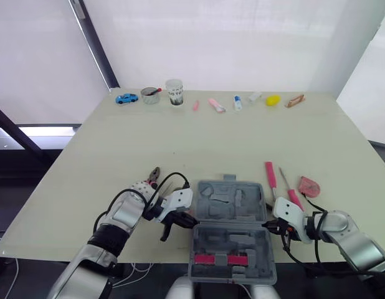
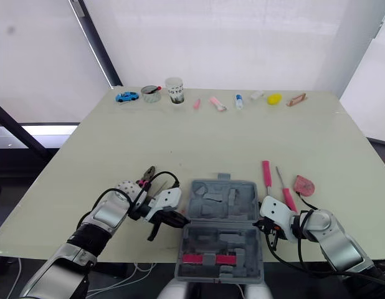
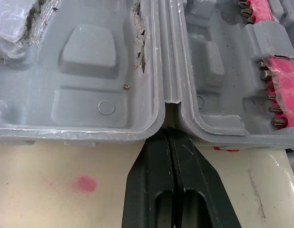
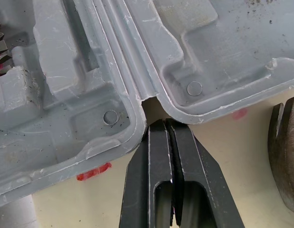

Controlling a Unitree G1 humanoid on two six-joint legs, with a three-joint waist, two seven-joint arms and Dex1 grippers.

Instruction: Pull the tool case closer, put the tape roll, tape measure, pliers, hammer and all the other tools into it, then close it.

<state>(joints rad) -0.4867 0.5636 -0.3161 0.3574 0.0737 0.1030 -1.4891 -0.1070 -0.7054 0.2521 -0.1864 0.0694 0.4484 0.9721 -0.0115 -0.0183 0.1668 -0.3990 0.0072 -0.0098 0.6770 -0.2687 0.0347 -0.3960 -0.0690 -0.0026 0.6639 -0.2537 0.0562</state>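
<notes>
1. Table point(image 1: 180, 149), pale cream and wide, stands before white blinds and a dark slanted window frame.
2. Tool case point(image 1: 230, 230), grey, lies open and flat at the table's near edge. A pink bit rack point(image 1: 220, 259) sits in its nearer half.
3. Both forearms reach inward from either side of the case, low over the tabletop.
4. Left gripper point(image 3: 171, 137) has its black fingers pressed together with nothing between them. Its tips touch the hinge notch on the case's left side.
5. Right gripper point(image 4: 167, 128) is likewise closed on nothing, its tips at the hinge notch on the right side.
6. Pliers point(image 1: 154, 175) lie beside the left forearm, outside the case.
7. A pink-handled hammer, a pink-handled screwdriver and a reddish tape measure point(image 1: 309, 185) lie right of the case, beyond the right gripper.
8. Small items line the far edge, among them a blue toy car point(image 1: 126, 98) and a cup point(image 1: 174, 92).
</notes>
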